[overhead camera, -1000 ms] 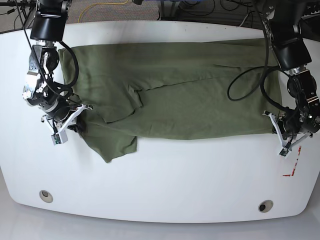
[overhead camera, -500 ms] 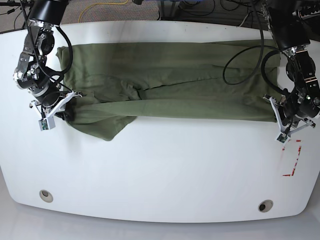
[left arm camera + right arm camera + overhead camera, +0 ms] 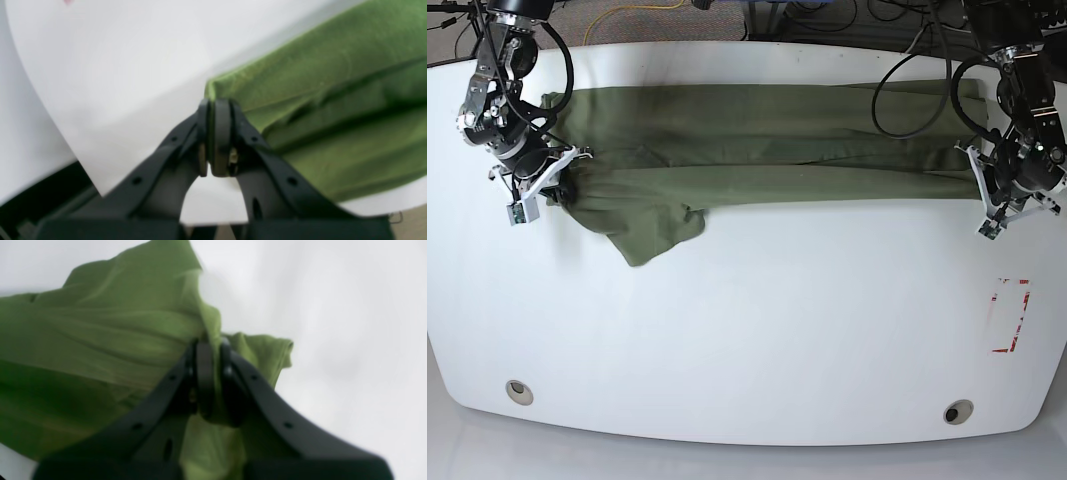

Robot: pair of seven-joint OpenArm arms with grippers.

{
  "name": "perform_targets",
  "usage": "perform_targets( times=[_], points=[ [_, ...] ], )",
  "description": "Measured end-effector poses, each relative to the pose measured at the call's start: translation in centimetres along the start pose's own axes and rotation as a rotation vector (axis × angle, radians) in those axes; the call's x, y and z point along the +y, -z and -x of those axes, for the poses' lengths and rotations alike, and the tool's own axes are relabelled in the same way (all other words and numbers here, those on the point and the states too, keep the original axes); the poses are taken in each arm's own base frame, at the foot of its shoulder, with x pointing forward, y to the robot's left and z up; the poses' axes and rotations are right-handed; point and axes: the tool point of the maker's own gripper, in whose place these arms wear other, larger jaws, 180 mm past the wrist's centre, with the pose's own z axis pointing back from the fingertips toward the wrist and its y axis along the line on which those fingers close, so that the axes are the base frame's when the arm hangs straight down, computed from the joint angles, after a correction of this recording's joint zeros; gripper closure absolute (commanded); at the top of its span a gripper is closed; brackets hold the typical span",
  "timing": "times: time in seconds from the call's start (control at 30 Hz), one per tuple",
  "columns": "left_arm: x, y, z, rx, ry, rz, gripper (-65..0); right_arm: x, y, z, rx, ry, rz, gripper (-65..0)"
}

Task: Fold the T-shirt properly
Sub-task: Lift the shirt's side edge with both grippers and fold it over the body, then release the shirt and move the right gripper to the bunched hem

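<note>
A white table (image 3: 757, 330) with rounded corners bears the olive T-shirt (image 3: 767, 140) stretched across its twelve-o'clock side, a red marking (image 3: 1012, 318) at four o'clock.

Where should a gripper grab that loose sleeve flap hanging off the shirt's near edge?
Grip the sleeve flap at its free near corner, coming from the bare table side. It lies flat and juts clear of the T-shirt, so that corner probably pinches alone.
</note>
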Motion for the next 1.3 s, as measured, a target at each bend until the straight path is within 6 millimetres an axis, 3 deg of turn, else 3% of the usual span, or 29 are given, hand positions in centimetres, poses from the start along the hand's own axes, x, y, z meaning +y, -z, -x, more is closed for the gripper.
perform_targets(
  times=[0.47, 0.63, 0.77, 0.87, 0.93, 1.03, 1.13, 1.3],
  points=[
    [-1.4, 0.1, 5.8, 0.126, -0.010, 0.031, 0.0, 0.2, -0.5, 2.5, 0.051, 0.009, -0.002, -0.6],
    [-1.7, 0.1, 6.8, 0.151, 0.003, 0.040, -8.3, 0.3, -0.7, 3.4, 0.072, 0.012, -0.003, -2.5],
    [-1.8, 0.1, 7.2, 0.166, 0.006, 0.040, -20.8, 0.4, -0.9, 4.2, 0.091, 0.016, -0.003, -18.1],
    [-1.7, 0.1, 7.5, 0.175, 0.009, 0.034, -28.3, 0.4, -0.9, 4.8, 0.104, 0.025, 0.007, -35.2],
    [-1.7, 0.1, 7.5, 0.177, 0.009, 0.033, -31.5, 0.6, -0.8, 5.0, 0.106, 0.032, 0.008, -45.3],
    [-1.7, 0.1, 7.5, 0.178, 0.010, 0.033, -32.5, 0.9, -0.9, 4.6, 0.094, 0.027, 0.002, -55.6],
    [-1.5, 0.1, 7.3, 0.172, 0.008, 0.030, -32.8, 1.2, -1.2, 3.3, 0.058, 0.003, 0.002, -59.9],
    [-0.4, -0.1, 5.5, 0.132, -0.001, 0.003, -32.9, 2.1, -0.6, 0.2, -0.028, 0.010, -0.010, -59.9]
  ],
)
